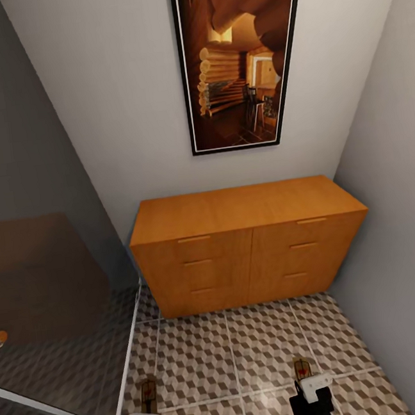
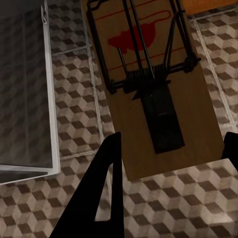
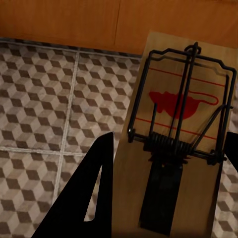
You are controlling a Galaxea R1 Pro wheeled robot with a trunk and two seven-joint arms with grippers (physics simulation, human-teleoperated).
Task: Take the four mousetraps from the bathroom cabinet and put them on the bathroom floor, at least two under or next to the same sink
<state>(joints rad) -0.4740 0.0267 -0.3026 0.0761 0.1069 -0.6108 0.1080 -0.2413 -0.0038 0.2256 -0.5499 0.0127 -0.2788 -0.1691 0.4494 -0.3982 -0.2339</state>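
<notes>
Between the left jaws: left trap sits held between the two dark fingers, its board running straight out ahead of the left gripper; the bait plate end is nearest the jaws, the red mark farther out.
Between the right jaws: right trap is held the same way by the right gripper, long axis pointing away toward the cabinet.
Jaws: each pair is closed on the near end of its own trap, one finger on either long edge.
Height: both traps appear to hang above the floor, not resting on it; how far, I cannot tell.
Floor below: cube-pattern tiles lie under both jaws, so a downward move reaches the right surface.
Left side: a glass shower panel with a pale frame stands just beside the left trap.
Cabinet: drawers all closed, ahead of both jaws.
Sink: none seen from this spot, so my judgement is that the traps should be carried elsewhere before release.
</notes>
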